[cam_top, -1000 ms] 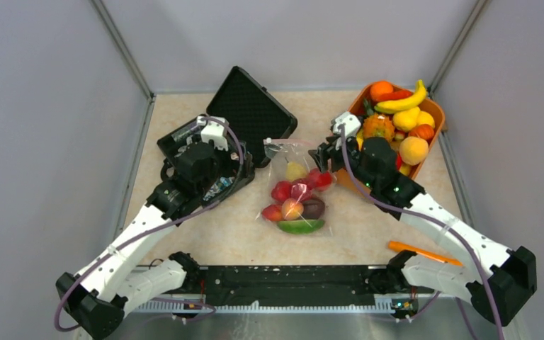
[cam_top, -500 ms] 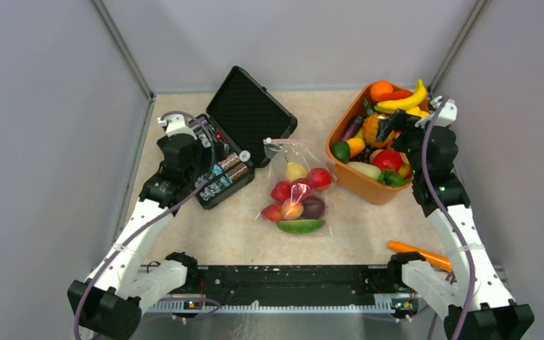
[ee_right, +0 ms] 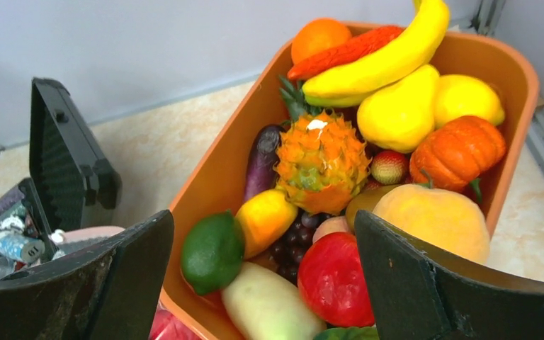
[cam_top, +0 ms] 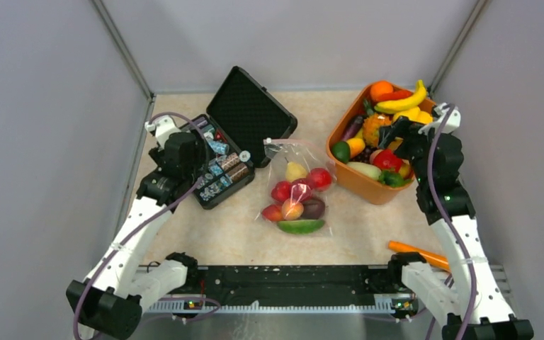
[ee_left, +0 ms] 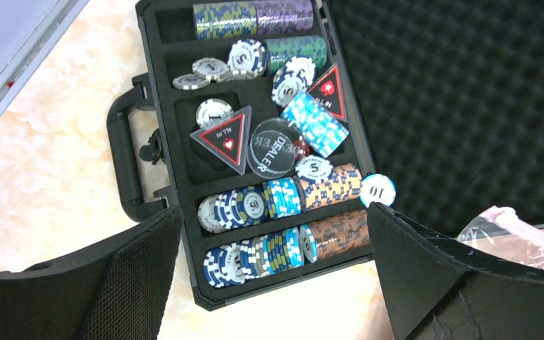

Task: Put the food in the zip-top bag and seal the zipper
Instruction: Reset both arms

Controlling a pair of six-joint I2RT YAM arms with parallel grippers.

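The zip-top bag (cam_top: 299, 193) lies flat at the table's middle. Inside it are a yellow pear (cam_top: 295, 171), red apples (cam_top: 319, 178), a peach (cam_top: 292, 209), a dark purple piece (cam_top: 314, 207) and a green cucumber (cam_top: 300, 227). Its pink zipper (cam_top: 278, 142) runs along the far edge; a corner of it (ee_left: 513, 221) shows in the left wrist view. More food, such as a banana (ee_right: 382, 57), fills the orange basket (cam_top: 354, 180). My left gripper (cam_top: 188, 159) (ee_left: 273, 216) hangs open over the chip case. My right gripper (cam_top: 397, 134) (ee_right: 262, 219) hangs open and empty over the basket.
An open black case (cam_top: 219, 173) of poker chips (ee_left: 269, 202) stands left of the bag, its foam lid (cam_top: 251, 113) leaning back. An orange carrot-like stick (cam_top: 418, 253) lies near the right arm's base. Grey walls close in the table on three sides.
My right gripper left the bag's right edge, swung back over the basket and opened. My left gripper drew back leftward off the case's middle, staying open.
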